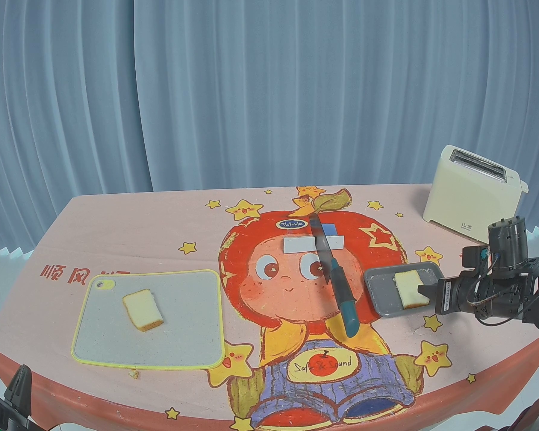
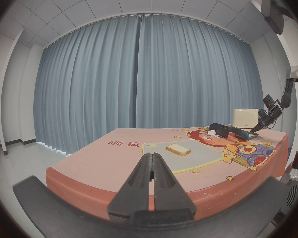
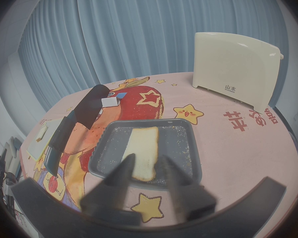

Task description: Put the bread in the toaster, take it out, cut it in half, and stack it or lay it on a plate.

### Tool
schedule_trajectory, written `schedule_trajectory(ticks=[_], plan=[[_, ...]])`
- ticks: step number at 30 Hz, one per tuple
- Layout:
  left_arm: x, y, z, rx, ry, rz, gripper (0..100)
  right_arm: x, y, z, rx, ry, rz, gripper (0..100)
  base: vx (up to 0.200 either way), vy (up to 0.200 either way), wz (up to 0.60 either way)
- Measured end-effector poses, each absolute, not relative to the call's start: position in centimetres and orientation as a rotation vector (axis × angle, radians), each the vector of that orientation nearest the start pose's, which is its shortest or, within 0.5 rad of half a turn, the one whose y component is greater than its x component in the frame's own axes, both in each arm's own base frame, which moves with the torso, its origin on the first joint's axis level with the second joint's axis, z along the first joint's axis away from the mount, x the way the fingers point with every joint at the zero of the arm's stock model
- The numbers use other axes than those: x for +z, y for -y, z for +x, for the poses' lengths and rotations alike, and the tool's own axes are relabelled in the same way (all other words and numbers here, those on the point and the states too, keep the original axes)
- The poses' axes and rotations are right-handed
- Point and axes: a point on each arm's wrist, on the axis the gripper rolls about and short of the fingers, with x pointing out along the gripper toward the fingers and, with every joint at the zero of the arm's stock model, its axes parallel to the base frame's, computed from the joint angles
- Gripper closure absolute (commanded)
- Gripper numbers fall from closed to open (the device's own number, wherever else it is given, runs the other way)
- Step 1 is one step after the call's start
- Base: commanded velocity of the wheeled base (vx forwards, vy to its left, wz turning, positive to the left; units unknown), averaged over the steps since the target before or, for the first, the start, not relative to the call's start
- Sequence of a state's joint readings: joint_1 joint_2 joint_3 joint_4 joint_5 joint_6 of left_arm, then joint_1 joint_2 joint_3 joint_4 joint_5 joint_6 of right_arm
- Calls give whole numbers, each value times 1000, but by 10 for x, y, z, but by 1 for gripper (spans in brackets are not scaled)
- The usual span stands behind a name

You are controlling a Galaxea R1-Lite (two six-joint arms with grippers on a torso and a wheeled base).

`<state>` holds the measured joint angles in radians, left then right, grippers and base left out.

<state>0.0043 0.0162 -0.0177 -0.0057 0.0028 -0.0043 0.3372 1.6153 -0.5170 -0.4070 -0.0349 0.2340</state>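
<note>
- The right tool (image 3: 147, 164) is held low over the near rim of the grey plate (image 3: 175, 139), at the right side of the table (image 1: 132, 228). Its 2 fingers stand apart, 1 on each side of the near end of a bread half (image 3: 143, 146).
- Whether those fingers touch the bread cannot be told.
- That bread half lies flat in the plate, and its near end is partly hidden by the fingers.
- The other bread half (image 1: 142, 309) lies flat on the cutting board (image 1: 185, 330) at the table's left, well apart from the plate.
- The left tool (image 2: 152, 169) is held off the table's front-left edge, its fingers pressed together with nothing between them. In the head view it is cut off by the lower left corner.
- A knife (image 1: 335, 276) lies between the board and the plate, its blade propped on a small white and blue block (image 1: 299, 245).
- The toaster (image 1: 473, 193) stands at the far right corner, behind the plate. The inside of its slots cannot be seen.
- A small crumb (image 1: 134, 374) lies just beside the board's front edge.
</note>
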Motion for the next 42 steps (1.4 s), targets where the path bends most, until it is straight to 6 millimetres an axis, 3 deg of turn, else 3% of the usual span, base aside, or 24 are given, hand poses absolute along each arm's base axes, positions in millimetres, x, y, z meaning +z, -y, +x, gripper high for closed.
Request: schedule_trajectory(ticks=[42], plan=[[81, 0, -23, 7, 7, -4, 100, 130, -81, 218, 203, -631, 89, 0, 0, 0, 0]])
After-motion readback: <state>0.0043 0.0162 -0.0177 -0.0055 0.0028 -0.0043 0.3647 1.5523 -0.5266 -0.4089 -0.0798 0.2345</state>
